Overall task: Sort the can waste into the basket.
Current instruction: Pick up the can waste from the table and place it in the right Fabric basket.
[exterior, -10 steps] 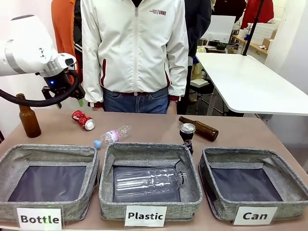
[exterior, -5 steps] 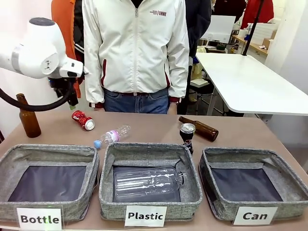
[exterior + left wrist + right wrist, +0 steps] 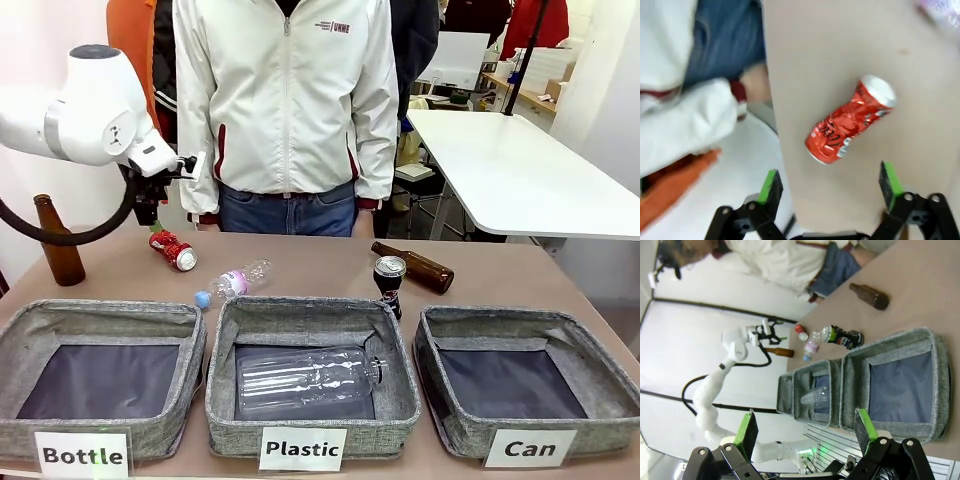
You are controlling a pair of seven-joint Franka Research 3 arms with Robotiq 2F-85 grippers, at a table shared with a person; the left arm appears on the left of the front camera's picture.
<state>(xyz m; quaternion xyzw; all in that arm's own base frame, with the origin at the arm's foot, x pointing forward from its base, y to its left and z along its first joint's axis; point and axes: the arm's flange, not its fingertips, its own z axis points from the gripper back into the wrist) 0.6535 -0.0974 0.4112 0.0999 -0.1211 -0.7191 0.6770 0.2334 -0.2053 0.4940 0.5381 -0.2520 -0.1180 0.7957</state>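
The left gripper (image 3: 830,182) hung wide open and empty, directly above the crushed red can (image 3: 850,122) lying at the far left of the table (image 3: 840,50).

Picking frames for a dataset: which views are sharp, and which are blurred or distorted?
Front view: sharp, evenly lit, the red can and the Can label crisp. Left wrist view: only slightly soft, the can's marks still readable and the gripper fingers sharp. Right wrist view: fairly sharp but rolled sideways, some wide-angle bend at the basket rim.
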